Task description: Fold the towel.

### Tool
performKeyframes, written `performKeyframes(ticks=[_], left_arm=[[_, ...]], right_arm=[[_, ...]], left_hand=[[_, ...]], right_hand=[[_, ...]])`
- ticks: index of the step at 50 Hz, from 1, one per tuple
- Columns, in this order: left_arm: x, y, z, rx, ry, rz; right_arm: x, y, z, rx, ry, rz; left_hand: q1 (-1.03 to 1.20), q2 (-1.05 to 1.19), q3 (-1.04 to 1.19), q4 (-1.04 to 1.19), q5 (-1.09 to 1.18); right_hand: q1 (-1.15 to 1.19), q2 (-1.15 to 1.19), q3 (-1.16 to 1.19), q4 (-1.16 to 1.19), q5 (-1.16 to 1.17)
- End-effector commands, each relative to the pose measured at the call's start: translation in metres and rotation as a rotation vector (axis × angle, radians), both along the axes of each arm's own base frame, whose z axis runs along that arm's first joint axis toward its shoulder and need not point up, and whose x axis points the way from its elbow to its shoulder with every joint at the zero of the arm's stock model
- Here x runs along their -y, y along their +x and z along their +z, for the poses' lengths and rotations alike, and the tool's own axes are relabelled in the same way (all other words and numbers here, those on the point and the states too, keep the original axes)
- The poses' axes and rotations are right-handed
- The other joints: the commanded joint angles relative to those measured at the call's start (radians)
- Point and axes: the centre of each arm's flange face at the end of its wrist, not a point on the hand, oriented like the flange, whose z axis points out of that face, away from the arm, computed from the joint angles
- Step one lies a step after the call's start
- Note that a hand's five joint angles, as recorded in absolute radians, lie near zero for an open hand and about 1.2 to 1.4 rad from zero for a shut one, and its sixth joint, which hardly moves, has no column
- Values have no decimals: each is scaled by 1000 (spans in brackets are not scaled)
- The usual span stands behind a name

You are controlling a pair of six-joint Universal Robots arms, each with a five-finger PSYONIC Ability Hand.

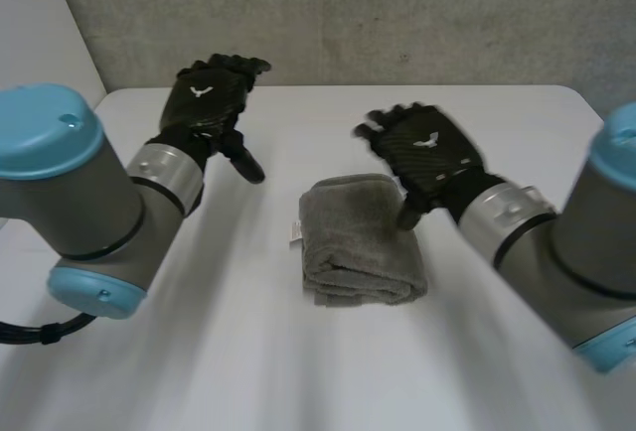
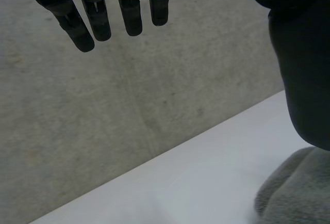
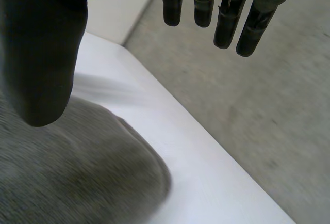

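Note:
A grey towel [image 1: 360, 242] lies folded into a thick small rectangle near the middle of the white table [image 1: 298, 352]. My right hand [image 1: 425, 153] hovers over the towel's far right corner with straight fingers [image 3: 227, 12] and holds nothing; its thumb [image 3: 44, 64] hangs above the grey towel [image 3: 77, 172]. My left hand [image 1: 207, 93] is raised at the table's far left, well apart from the towel, with straight fingers [image 2: 98, 12] and nothing in it. Beside its thumb [image 2: 304, 74] a corner of the towel [image 2: 294, 193] is in sight.
A grey concrete wall [image 1: 348, 14] stands right behind the table's far edge. Both grey arms with light-blue caps reach in from the near corners. A small white label [image 1: 295, 231] sticks out at the towel's left edge.

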Motion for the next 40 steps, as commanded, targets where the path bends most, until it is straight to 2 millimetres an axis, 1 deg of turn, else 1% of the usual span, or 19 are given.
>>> performKeyframes(ticks=[1, 3, 5, 8, 10, 11, 13, 16, 18, 21, 25, 30, 32, 33, 34, 35, 37, 38, 40], left_arm=[[-13, -29, -17, 26, 43, -77], [-16, -36, -23, 36, 58, -94], [-20, -47, -36, 63, 98, -121], [-22, -52, -45, 81, 121, -132], [-22, -59, -66, 117, 170, -141], [-22, -59, -66, 117, 171, -141], [-21, -60, -87, 154, 219, -121], [-20, -58, -98, 173, 242, -105], [-21, -55, -112, 201, 275, -80], [-23, -52, -120, 214, 297, -73], [-26, -49, -123, 221, 309, -71], [-25, -50, -110, 206, 282, -76], [-24, -50, -92, 183, 245, -78], [-24, -50, -91, 183, 245, -78], [-24, -50, -82, 172, 227, -77], [-24, -50, -81, 171, 226, -77], [-23, -47, -54, 132, 181, -72], [-23, -47, -54, 132, 181, -72], [-25, -42, -22, 90, 124, -63]], right_arm=[[22, -23, -3, 8, 29, -91], [24, -23, -5, 6, 33, -95], [27, -21, -20, -7, 77, -96], [29, -20, -30, -18, 104, -95], [29, -17, -48, -36, 151, -89], [29, -17, -48, -37, 152, -89], [28, -16, -62, -50, 187, -85], [28, -15, -69, -58, 205, -84], [29, -14, -86, -78, 247, -83], [32, -13, -100, -92, 277, -86], [37, -13, -104, -95, 284, -102], [41, -12, -96, -87, 263, -132], [40, -11, -73, -61, 226, -133], [40, -11, -73, -61, 225, -133], [39, -11, -55, -40, 196, -132], [39, -11, -55, -40, 196, -132], [38, -14, -20, 9, 146, -147], [38, -14, -20, 9, 145, -147], [38, -21, 19, 78, 83, -198]], left_hand=[[-89, -83, -60, -88, -214], [-89, -82, -60, -88, -214], [-86, -80, -58, -85, -211], [-86, -80, -57, -85, -211], [-86, -80, -57, -85, -211], [-86, -80, -57, -85, -211], [-83, -77, -55, -82, -208], [-83, -77, -55, -82, -208], [-83, -77, -55, -82, -208], [-86, -80, -57, -85, -211], [-86, -80, -57, -85, -211], [-90, -83, -61, -89, -215], [-90, -83, -61, -89, -215], [-90, -83, -61, -89, -215], [-90, -83, -61, -89, -215], [-90, -83, -61, -89, -215], [-90, -83, -61, -89, -215], [-90, -83, -61, -89, -215], [-90, -83, -61, -89, -215]], right_hand=[[-58, -68, -69, -80, -58], [-58, -68, -69, -80, -58], [-58, -68, -69, -80, -58], [-58, -68, -69, -80, -58], [-58, -68, -69, -80, -58], [-58, -68, -69, -80, -58], [-58, -68, -69, -80, -58], [-58, -68, -69, -80, -58], [-58, -68, -69, -80, -58], [-58, -68, -69, -80, -58], [-58, -68, -69, -80, -58], [-58, -68, -69, -80, -58], [-58, -68, -69, -80, -58], [-58, -68, -69, -80, -58], [-58, -68, -69, -80, -58], [-58, -68, -69, -80, -58], [-58, -68, -69, -80, -58], [-58, -68, -69, -80, -58], [-58, -68, -69, -80, -58]])
